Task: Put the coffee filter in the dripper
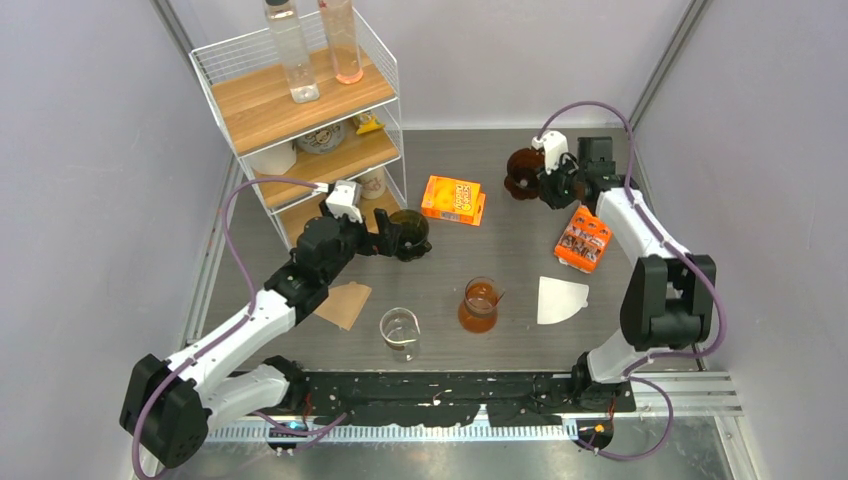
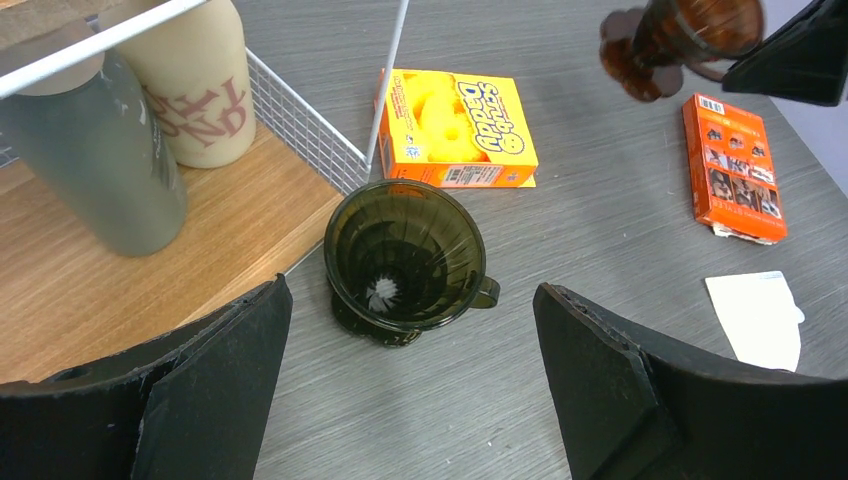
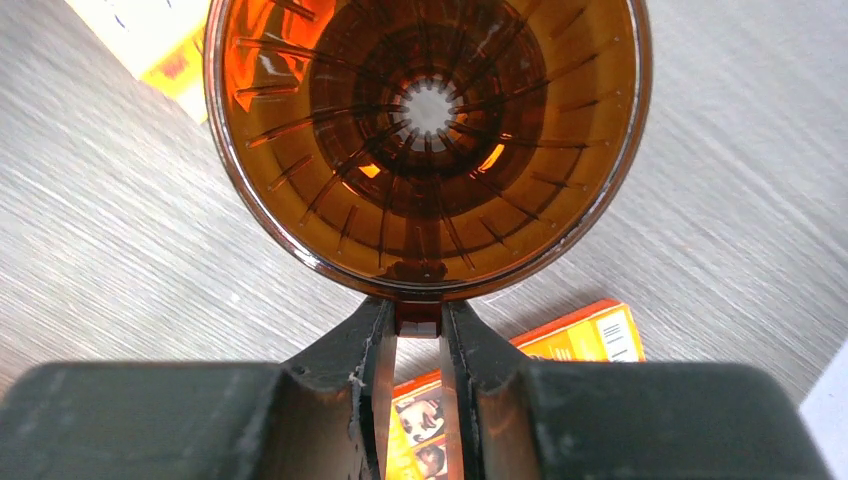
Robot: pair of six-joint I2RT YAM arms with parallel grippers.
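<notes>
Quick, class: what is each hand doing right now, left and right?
Left hand: open, holding nothing.
Right hand: closed on the handle of the amber dripper.

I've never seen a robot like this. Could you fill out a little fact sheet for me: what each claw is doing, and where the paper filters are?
Left gripper: open, facing the dark dripper, not gripping it
Right gripper: shut on the handle of the amber dripper
Drippers: both empty
White filter: flat on the table, near the right arm
Brown filter: flat on the table, beside the left arm
Progress: no filter in a dripper yet
</notes>
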